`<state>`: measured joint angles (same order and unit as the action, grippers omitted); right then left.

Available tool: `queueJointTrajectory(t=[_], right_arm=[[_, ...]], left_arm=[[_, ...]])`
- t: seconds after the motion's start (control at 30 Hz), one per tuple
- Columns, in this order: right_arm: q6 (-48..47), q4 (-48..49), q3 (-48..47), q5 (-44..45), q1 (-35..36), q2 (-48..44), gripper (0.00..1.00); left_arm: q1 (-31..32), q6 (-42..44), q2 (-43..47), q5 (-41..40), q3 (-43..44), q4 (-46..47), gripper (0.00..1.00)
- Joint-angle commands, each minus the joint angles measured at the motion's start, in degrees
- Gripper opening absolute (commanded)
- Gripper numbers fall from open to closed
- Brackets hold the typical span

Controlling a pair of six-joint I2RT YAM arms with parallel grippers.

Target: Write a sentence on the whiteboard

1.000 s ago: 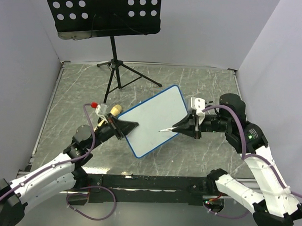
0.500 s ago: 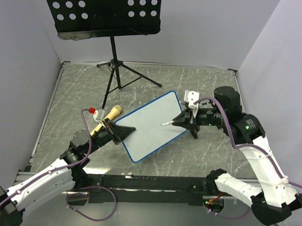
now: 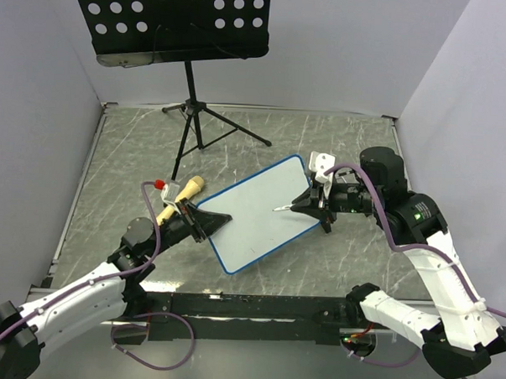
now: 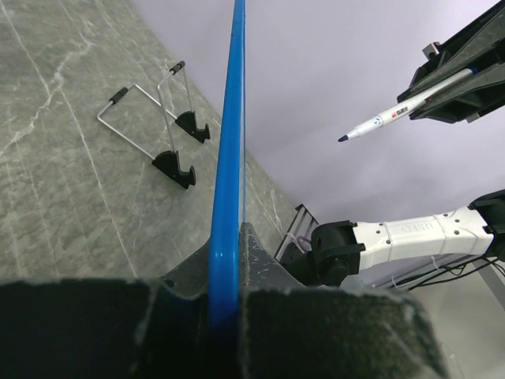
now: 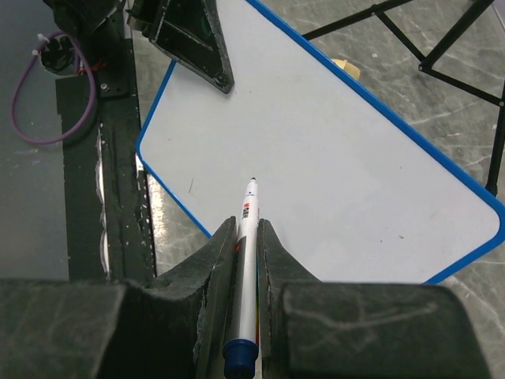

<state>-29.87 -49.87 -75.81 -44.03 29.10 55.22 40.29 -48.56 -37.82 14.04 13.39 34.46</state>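
The whiteboard is tilted up off the table, and my left gripper is shut on the left edge of its thin blue frame. That frame runs edge-on between the jaws in the left wrist view. My right gripper is shut on a white marker with a dark blue end. The marker tip points at the board's white face and, in the left wrist view, the marker stands a short way off it. No sentence is in view; the face shows only a few specks.
A black perforated music stand on a tripod stands at the back left. A wire bracket with black feet shows beside the board's back. Grey walls close in the marbled table on both sides.
Over the second the right arm carried the marker slightly toward the back over the board. The left arm turned the board and shifted it slightly; little has moved in the last half second.
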Motion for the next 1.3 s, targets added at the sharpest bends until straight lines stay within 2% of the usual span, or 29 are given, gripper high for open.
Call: queueJointTrajectory(t=[0.0, 0.2, 0.73, 1.27], right_arm=[[-1.9, -2.4, -3.9, 1.6, 0.2, 0.0, 0.0], [-1.8, -1.1, -4.5, 1.0, -1.5, 0.3, 0.0], [6.0, 11.7, 6.3, 3.6, -0.4, -3.1, 0.0], [6.5, 11.5, 5.6, 1.8, -2.6, -1.6, 0.0]], left_arm=[[0.0, -3.4, -2.8, 2.3, 2.5, 13.1, 0.01], [-0.1, -5.1, -5.2, 2.6, 3.8, 12.6, 0.01], [-0.1, -4.4, -3.9, 0.2, 4.8, 8.3, 0.01], [0.0, -3.8, -3.3, -1.0, 5.2, 8.1, 0.01]])
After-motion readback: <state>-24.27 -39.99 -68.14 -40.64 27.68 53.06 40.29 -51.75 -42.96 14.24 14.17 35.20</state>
